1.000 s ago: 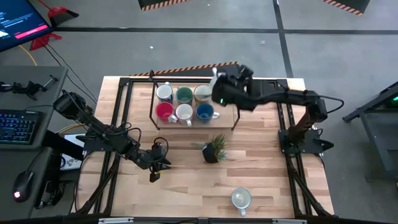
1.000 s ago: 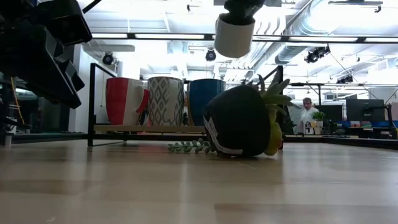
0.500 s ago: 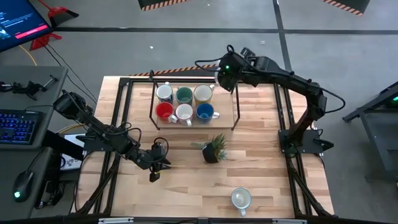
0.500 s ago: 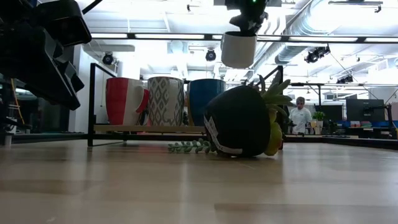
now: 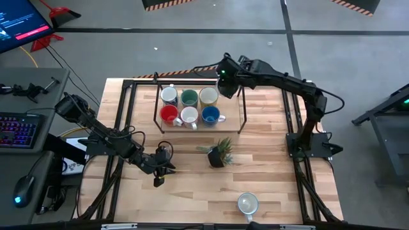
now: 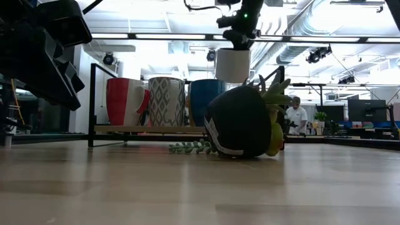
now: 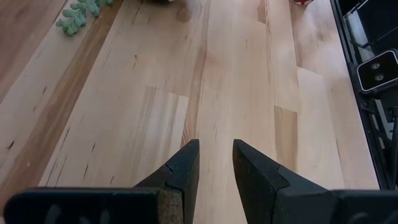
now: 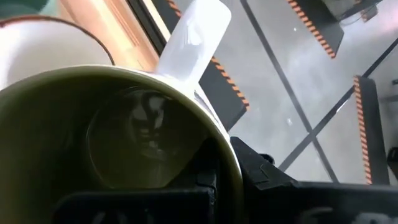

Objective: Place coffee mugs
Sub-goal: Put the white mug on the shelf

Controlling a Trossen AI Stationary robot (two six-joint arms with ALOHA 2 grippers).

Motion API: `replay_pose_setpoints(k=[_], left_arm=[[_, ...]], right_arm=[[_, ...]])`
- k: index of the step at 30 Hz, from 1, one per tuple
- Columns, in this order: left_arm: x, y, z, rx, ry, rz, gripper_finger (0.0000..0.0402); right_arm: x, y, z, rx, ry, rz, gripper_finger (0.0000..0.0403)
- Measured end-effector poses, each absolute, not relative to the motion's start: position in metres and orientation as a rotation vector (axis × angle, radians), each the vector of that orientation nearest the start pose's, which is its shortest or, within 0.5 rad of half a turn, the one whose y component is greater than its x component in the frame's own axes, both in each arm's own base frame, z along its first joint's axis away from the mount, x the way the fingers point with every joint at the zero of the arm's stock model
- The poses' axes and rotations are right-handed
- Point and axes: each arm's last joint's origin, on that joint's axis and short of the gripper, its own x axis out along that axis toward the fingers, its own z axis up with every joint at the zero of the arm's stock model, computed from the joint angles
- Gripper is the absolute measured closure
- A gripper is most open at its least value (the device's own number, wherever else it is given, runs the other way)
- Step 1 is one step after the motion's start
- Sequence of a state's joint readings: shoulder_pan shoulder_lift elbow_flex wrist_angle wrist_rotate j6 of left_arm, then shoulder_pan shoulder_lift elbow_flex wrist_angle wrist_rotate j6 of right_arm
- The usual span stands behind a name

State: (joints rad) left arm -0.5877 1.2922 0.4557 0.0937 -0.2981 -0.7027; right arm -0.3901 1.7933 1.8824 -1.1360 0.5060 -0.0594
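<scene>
My right gripper hangs over the far right corner of the black-framed rack, shut on a white mug with an olive inside; its white handle points away from the wrist. On the rack stand several mugs: white, teal, cream, red, white and blue. One more white mug rests on its base near the table's front edge. My left gripper is open just above bare wood at the near left. My right gripper pinches the mug's rim, near the handle, with one finger inside the mug and one outside. The fingers come slanting down from above. The mug hangs upright, mouth up, clear of the rack and of the mugs below it.
A small spiky plant in a dark pot lies on its side mid-table in front of the rack. Black frame rails run along the table's left and right sides. Bare wood lies between plant and front mug. A person stands far behind the table.
My right gripper has carried the mug from above the rack's right end toward the table's far edge, then a little toward the left, turning as it went. The mug stays upright and held. In the low view it has become smaller and lower.
</scene>
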Motion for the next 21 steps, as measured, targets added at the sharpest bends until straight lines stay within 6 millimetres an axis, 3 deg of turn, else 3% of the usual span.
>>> replay_pose_setpoints(k=[6, 21], left_arm=[[0.193, -0.119, 0.151, -0.354, 0.731, -0.033, 0.0314], [0.193, -0.119, 0.151, -0.289, 0.729, -0.059, 0.0314]], right_arm=[[0.334, -0.156, 0.348, -0.065, 1.166, -0.806, 0.0403], [0.332, -0.155, 0.339, 0.031, 1.206, -0.849, 0.0403]])
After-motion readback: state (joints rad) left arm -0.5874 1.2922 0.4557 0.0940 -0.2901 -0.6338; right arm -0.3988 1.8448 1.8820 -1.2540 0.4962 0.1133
